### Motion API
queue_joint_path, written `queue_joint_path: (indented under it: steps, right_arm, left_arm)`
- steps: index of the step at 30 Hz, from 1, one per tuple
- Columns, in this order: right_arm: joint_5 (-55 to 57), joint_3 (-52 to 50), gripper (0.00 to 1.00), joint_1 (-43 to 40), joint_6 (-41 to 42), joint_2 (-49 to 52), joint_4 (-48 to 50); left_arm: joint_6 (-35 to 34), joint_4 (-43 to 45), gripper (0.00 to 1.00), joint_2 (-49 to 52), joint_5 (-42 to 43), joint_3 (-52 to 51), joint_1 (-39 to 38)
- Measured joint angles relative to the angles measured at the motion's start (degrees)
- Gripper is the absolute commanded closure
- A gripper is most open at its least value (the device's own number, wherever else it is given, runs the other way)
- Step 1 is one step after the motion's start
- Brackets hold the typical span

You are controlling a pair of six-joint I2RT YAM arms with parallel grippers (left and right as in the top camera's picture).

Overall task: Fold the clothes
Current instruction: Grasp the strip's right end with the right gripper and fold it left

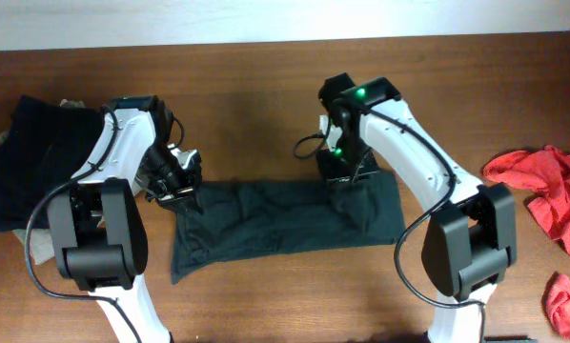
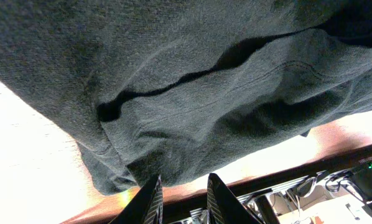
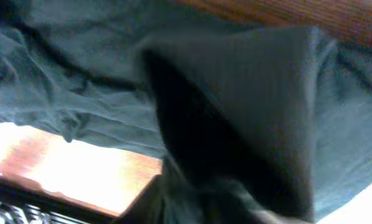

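Note:
A dark green-black T-shirt (image 1: 285, 219) lies folded into a long strip across the middle of the table. My left gripper (image 1: 177, 188) is at the strip's upper left corner. In the left wrist view its fingers (image 2: 185, 186) are apart, with the shirt's hem (image 2: 192, 118) just beyond the tips and nothing between them. My right gripper (image 1: 348, 174) is at the strip's upper edge, right of centre. In the blurred right wrist view a raised fold of the shirt (image 3: 248, 112) rises from the jaws and hides the fingers, but they are opening.
A pile of dark clothes (image 1: 23, 157) with a beige piece (image 1: 72, 103) lies at the far left. A red garment (image 1: 552, 191) lies at the right edge, with another red piece (image 1: 566, 300) below it. Bare wood table (image 1: 256, 105) lies behind the shirt.

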Motion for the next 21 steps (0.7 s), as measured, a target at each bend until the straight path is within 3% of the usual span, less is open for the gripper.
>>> queue_joint_path:
  steps: [1,7,10,13,21]
  right_arm:
    - [-0.02,0.0,0.41,0.26,0.31,0.0,0.07]
    - [0.37,0.0,0.41,0.46,0.07,0.02,0.15]
    - [7.76,0.0,0.39,0.44,0.37,0.0,-0.7]
    - [13.16,0.0,0.33,-1.36,0.55,0.0,-1.14]
    - [12.92,-0.04,0.32,-6.93,-2.14,0.02,-2.84]
  left_arm:
    - [0.0,-0.02,0.76,0.0,0.0,0.0,0.0]
    - [0.0,-0.02,0.76,0.0,0.0,0.0,0.0]
    - [-0.11,-0.46,0.57,0.0,0.02,0.0,0.0]
    - [-0.74,0.24,0.23,0.0,0.33,0.0,0.0]
    - [-0.92,6.19,0.2,-0.11,0.11,-4.72,0.0]
